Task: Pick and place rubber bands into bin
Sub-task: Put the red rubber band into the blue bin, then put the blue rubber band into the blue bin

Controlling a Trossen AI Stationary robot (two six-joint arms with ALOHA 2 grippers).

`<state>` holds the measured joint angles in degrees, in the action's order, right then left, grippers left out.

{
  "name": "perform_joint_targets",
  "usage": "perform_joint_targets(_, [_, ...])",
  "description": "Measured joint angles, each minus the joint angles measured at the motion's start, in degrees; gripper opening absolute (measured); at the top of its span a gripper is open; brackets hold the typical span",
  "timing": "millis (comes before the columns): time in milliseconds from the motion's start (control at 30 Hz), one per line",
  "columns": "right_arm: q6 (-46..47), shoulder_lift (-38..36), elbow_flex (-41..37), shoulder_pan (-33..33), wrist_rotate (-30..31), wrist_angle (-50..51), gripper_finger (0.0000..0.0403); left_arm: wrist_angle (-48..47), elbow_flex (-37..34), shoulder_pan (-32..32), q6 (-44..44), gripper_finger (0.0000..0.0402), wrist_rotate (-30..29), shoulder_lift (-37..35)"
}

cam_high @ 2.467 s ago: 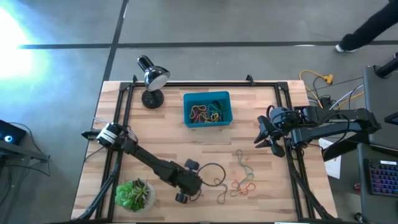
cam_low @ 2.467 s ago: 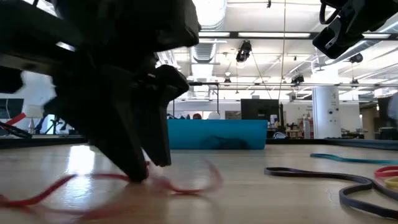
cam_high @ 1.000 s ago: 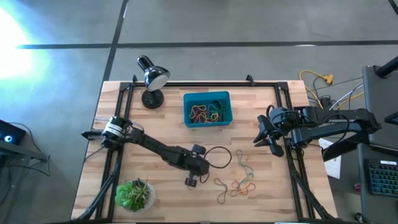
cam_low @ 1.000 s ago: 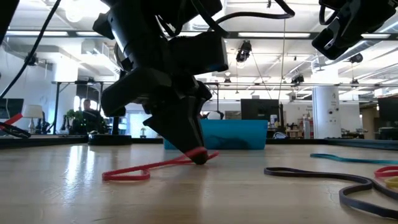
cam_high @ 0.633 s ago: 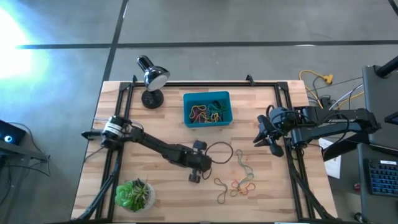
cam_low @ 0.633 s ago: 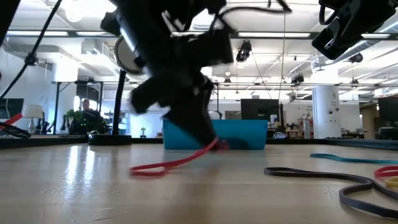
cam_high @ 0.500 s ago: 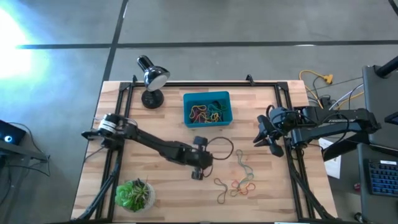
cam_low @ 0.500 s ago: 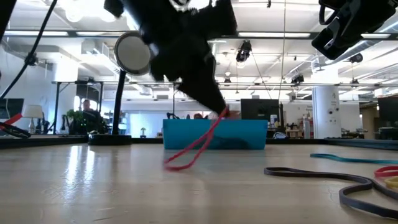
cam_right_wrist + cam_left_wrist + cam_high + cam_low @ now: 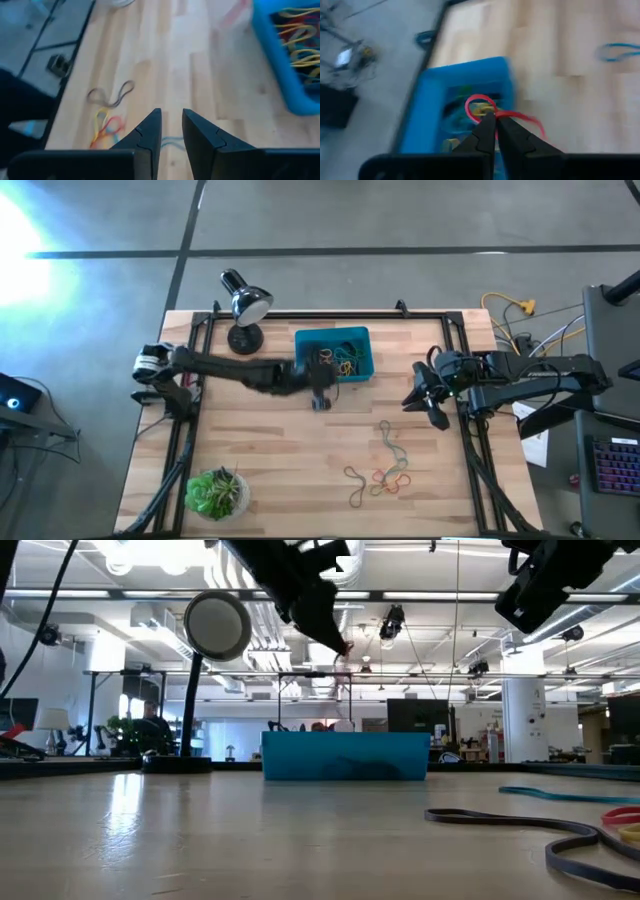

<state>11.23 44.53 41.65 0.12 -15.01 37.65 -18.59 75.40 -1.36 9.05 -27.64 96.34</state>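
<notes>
Your left gripper (image 9: pixel 490 122) is pinched tight on a red rubber band (image 9: pixel 481 107) that dangles just over the bin (image 9: pixel 334 355), near its front-left wall, so the drop lies straight below. Beyond it, loose rubber bands (image 9: pixel 383 473) wait on open table. Your right gripper (image 9: pixel 424 396) hovers nearer them, jaws slightly parted and empty.

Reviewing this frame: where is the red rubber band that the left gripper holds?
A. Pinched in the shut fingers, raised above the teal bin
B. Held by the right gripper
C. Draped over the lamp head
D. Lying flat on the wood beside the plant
A. The left gripper is shut on the red rubber band, which dangles above the teal bin; the low view shows it well clear of the table.
</notes>
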Motion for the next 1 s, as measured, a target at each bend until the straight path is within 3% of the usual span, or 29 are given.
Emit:
perform_joint_targets(233, [5.40, 1.12, -0.06, 0.00, 6.90, -6.05, 0.0063, -1.51, -0.10, 10.78, 5.91, 0.0000, 2.52, -0.73])
perform_joint_targets(367, [7.17, 2.35, -0.11, 0.00, 10.36, -9.54, 0.0063, -1.44, -0.18, 16.08, 6.78, 0.0000, 6.84, -0.73])
perform_joint_targets(633, [8.87, 5.32, -0.11, 0.00, 13.16, -14.81, 0.0069, -2.13, -0.92, 21.35, 9.28, 0.0002, 13.23, -0.75])
perform_joint_targets(767, [10.18, 7.14, -0.11, -0.04, 16.84, -15.51, 0.0078, -2.14, -0.96, 21.52, 11.09, 0.0031, 15.70, -0.75])
perform_joint_targets(1000, [10.26, 10.76, -0.11, 0.00, 16.65, -15.61, 0.0091, -2.05, -1.01, 21.56, 11.01, 0.0102, 15.74, -0.75])
